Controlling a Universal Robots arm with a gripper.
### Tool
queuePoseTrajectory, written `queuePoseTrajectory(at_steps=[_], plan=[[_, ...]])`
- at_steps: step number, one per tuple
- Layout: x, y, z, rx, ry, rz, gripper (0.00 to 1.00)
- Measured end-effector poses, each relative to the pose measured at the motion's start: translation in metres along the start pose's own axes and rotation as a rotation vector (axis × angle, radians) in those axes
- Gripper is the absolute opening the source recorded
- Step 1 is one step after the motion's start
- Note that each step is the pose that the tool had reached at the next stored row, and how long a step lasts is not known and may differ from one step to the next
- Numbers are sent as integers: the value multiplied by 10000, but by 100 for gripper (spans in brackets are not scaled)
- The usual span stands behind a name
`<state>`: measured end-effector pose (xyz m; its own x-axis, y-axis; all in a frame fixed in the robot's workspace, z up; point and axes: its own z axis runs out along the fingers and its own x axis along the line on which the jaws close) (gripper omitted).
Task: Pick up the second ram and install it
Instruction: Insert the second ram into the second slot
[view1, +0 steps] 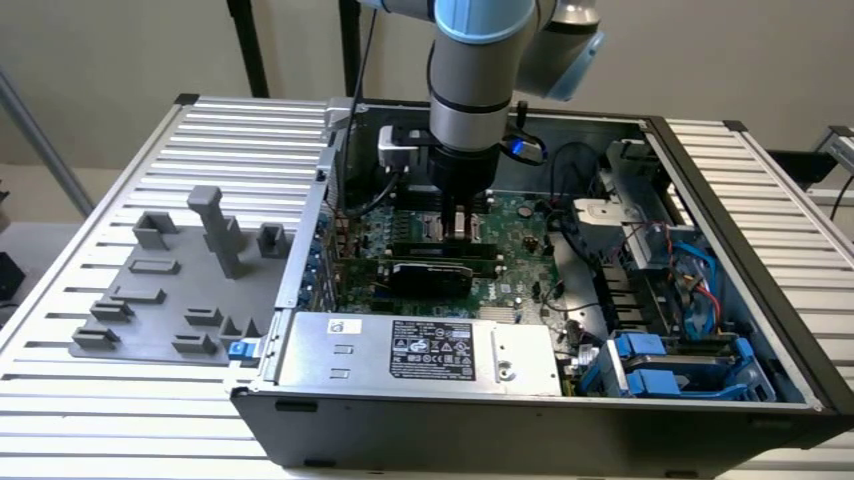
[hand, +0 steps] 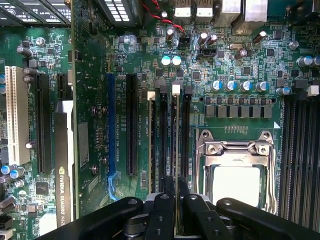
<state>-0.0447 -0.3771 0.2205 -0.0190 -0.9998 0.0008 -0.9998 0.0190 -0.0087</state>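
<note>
In the wrist view the second ram (hand: 176, 140) appears edge-on as a thin green line running along a memory slot, up to a white latch (hand: 176, 90). My gripper (hand: 176, 200) is shut on it, with a black finger (hand: 161, 210) pressed against each side. I cannot tell whether the stick is seated in the slot or just above it. Another stick (hand: 151, 145) stands in a slot two rows over. In the exterior view the gripper (view1: 461, 232) reaches straight down onto the motherboard (view1: 514, 240) inside the open computer case (view1: 747, 260).
The CPU socket (hand: 235, 170) lies right beside the memory slots. A graphics card (view1: 427, 272) and a silver power supply (view1: 414, 350) sit close to the gripper. Cables and blue drive bays (view1: 681, 365) fill the case's side at the exterior view's right. A grey fixture plate (view1: 160, 290) lies outside.
</note>
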Motion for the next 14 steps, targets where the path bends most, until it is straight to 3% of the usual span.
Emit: queuePoseTrajectory(at_steps=[7,9,10,14], plan=[[0,0,15,-1,3,0,14],[0,0,16,0,2,0,15],[0,0,16,-2,1,0,22],[0,1,10,-7,1,1,22]])
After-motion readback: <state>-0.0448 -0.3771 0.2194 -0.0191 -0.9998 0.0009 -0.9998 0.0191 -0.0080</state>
